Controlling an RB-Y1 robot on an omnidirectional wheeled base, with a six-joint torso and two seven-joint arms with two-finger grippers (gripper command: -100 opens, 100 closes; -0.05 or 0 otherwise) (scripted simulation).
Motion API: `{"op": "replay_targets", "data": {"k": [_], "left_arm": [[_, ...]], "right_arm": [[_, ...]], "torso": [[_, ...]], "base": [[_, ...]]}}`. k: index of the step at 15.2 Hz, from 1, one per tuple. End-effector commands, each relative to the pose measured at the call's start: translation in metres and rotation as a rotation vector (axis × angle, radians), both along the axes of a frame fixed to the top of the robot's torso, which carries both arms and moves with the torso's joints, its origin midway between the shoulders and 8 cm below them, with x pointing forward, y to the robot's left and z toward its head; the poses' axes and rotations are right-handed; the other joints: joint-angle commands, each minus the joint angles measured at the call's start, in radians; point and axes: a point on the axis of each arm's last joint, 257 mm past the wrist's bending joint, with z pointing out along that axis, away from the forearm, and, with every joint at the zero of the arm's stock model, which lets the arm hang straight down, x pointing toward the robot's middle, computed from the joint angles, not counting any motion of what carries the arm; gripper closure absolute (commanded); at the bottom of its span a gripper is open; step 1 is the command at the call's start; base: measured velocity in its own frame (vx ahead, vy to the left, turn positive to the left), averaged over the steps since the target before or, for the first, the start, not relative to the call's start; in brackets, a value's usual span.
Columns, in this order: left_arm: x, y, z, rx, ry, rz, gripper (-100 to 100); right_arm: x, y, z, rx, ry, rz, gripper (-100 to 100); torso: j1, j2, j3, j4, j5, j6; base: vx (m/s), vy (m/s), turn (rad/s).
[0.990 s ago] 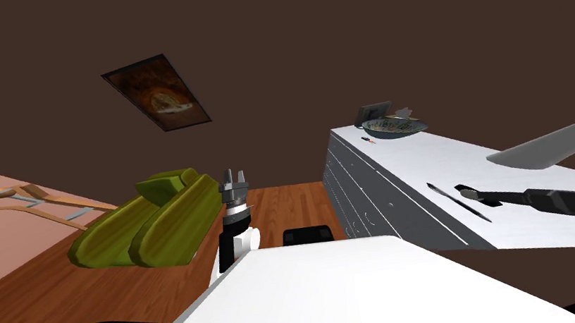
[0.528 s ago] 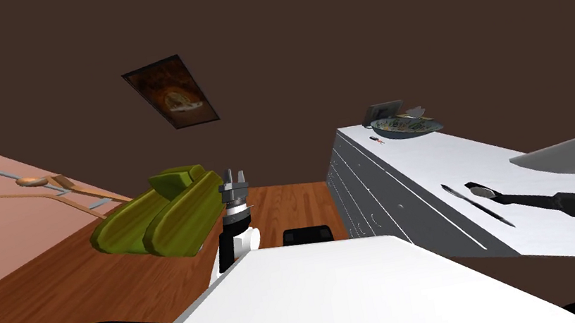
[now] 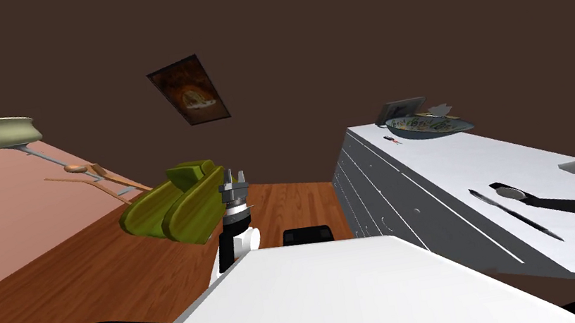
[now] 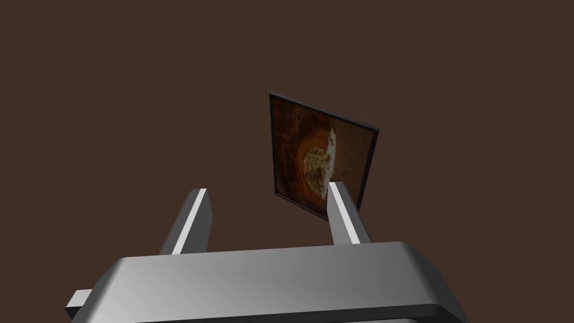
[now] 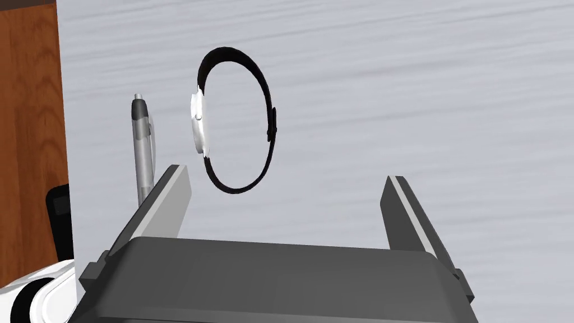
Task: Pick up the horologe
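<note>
The horologe is a wristwatch (image 5: 235,120) with a black strap loop and a pale face, lying on its side on the white dresser top (image 5: 420,95). My right gripper (image 5: 286,196) hovers over the top, open, with the watch just beyond its fingertips and nearer one finger (image 5: 168,193). In the head view the watch (image 3: 508,192) lies near the dresser's front edge at the right. My left gripper (image 3: 232,178) is held up in front of my chest, away from the dresser, and its fingers (image 4: 193,216) stand apart with nothing between them.
A grey pen (image 5: 143,146) lies beside the watch, toward the dresser's edge. The dresser (image 3: 383,191) has grey drawer fronts. At its far end sit a patterned bowl (image 3: 426,124) and a small frame (image 3: 399,109). A green sofa (image 3: 175,205) stands on the wooden floor (image 3: 84,286).
The whole head view has swung: dresser, sofa and wall picture have all slid to the right, so I have turned. The left arm has kept its pose.
</note>
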Motion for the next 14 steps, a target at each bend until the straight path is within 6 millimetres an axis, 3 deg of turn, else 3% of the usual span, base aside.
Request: {"op": "replay_targets", "data": {"k": [1, 5, 6, 8, 11, 12, 13, 14], "left_arm": [[0.000, 0.000, 0.000, 0.000, 0.000, 0.000, 0], [0.000, 0.000, 0.000, 0.000, 0.000, 0.000, 0], [0.000, 0.000, 0.000, 0.000, 0.000, 0.000, 0], [0.000, 0.000, 0.000, 0.000, 0.000, 0.000, 0], [0.000, 0.000, 0.000, 0.000, 0.000, 0.000, 0], [0.000, 0.000, 0.000, 0.000, 0.000, 0.000, 0], [0.000, 0.000, 0.000, 0.000, 0.000, 0.000, 0], [0.000, 0.000, 0.000, 0.000, 0.000, 0.000, 0]], "right_arm": [[-0.006, -0.008, 0.000, -0.012, 0.000, 0.007, -100], [-0.030, -0.027, -0.007, 0.009, 0.004, -0.075, -100], [-0.018, -0.027, 0.003, -0.001, -0.018, -0.026, -100], [-0.030, -0.035, -0.001, -0.010, -0.012, -0.040, -100], [-0.051, -0.048, -0.007, 0.008, -0.010, -0.107, -100], [-0.053, -0.049, -0.008, 0.010, -0.010, -0.114, -100], [-0.040, -0.049, 0.004, 0.000, -0.037, -0.065, -100], [-0.045, -0.052, 0.002, -0.002, -0.035, -0.073, -100]], "torso": [[0.000, 0.000, 0.000, 0.000, 0.000, 0.000], [-0.003, 0.001, 0.001, 0.000, 0.000, 0.002], [-0.005, 0.001, 0.001, 0.000, -0.001, 0.002], [0.000, 0.000, 0.000, 0.000, 0.000, 0.000], [-0.002, 0.001, 0.001, 0.000, 0.000, 0.002], [-0.003, 0.001, 0.001, 0.000, 0.000, 0.002], [-0.005, 0.001, 0.001, 0.000, -0.001, 0.002], [-0.002, 0.000, 0.000, 0.000, -0.001, 0.000]], "base": [[-0.020, 0.093, 0.126], [-0.005, 0.029, -0.019], [-0.023, 0.071, 0.264], [-0.017, 0.107, 0.234], [-0.004, 0.038, -0.035], [0.000, 0.000, 0.000], [-0.017, 0.077, 0.288], [-0.024, 0.129, 0.319]]}}
